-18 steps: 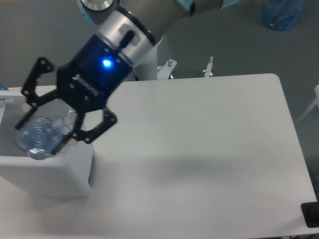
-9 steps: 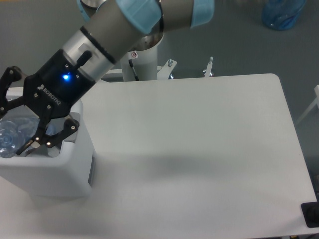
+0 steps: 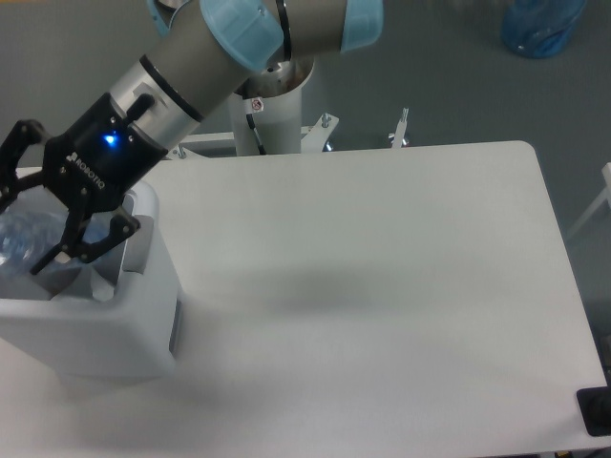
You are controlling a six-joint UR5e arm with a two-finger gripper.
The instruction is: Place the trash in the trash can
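The white trash can (image 3: 105, 320) stands at the table's left edge, with a grey handle panel on its right side. My gripper (image 3: 15, 236) hangs over its opening, partly cut off by the left edge of the view. It is letting go of the trash, a clear crinkled plastic bottle (image 3: 25, 244) that sits between the black fingers (image 3: 59, 254) at rim height, over the inside of the bin. The bin's inside is mostly hidden by the gripper and arm.
The robot's white base column (image 3: 277, 114) rises behind the table's back edge. A metal clamp (image 3: 402, 128) sits at that edge. A blue water jug (image 3: 542, 27) stands on the floor at top right. A black object (image 3: 596, 410) sits by the front right corner.
The gripper has carried the bottle leftward, from the bin's right rim to over its opening, and moved lower. Its fingers are opening wider around the bottle.
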